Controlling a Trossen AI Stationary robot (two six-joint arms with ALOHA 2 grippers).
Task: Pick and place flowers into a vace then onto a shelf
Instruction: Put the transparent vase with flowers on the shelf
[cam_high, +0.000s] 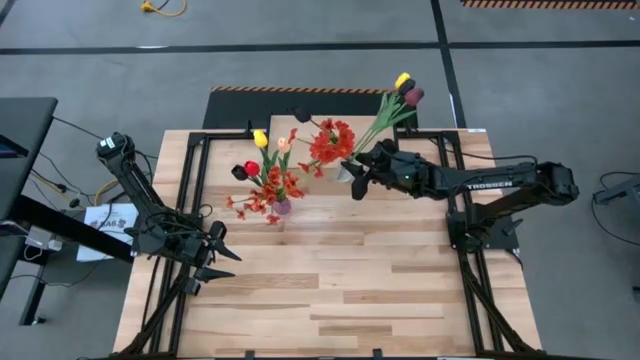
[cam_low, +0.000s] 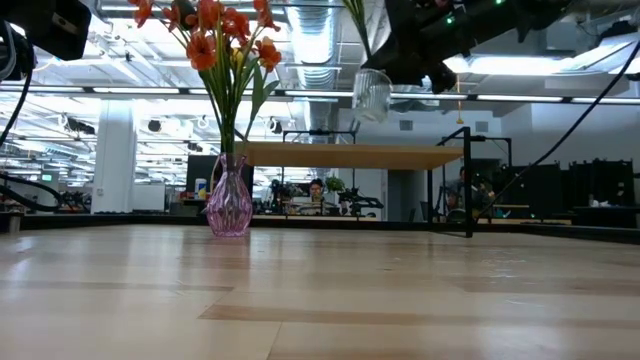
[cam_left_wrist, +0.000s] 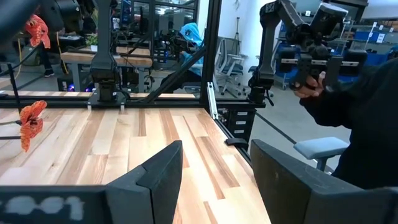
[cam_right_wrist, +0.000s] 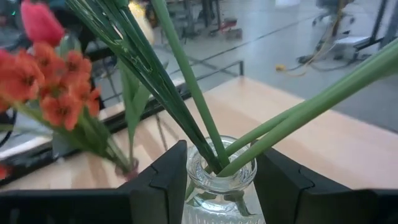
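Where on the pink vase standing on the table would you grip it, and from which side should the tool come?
Grip the pink vase at its narrow neck, just above the bulging belly, coming in level from the side. The flowers spread wide overhead, so an approach from above looks blocked, and the belly seems too broad to close on securely.

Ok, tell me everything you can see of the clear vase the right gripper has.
The clear vase looks like ribbed glass with a round open mouth. Several green stems stand in it and fan outward. The right gripper clamps its neck from both sides. In the low view it hangs upright in the air, above the shelf, touching neither shelf nor table.
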